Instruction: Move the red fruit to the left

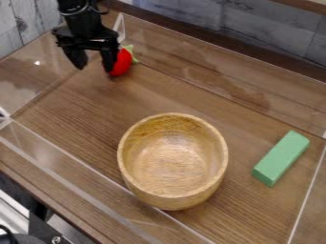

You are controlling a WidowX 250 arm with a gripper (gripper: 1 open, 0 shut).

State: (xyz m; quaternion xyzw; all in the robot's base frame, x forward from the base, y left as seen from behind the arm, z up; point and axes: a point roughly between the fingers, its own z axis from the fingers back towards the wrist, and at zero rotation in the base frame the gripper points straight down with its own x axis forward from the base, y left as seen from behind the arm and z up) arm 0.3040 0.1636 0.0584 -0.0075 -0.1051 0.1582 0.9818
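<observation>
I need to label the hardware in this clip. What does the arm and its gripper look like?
The gripper is all black, with two short, thick fingers hanging from a blocky black wrist. The arm above it is black too. No markings are visible, but a black cable loops above the wrist.

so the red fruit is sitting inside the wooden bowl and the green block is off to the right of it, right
Not quite. The red fruit is not in the wooden bowl; it lies on the table at the far left, beside the open fingers, as the camera view shows. The bowl is empty. The green block is indeed to the bowl's right.
</observation>
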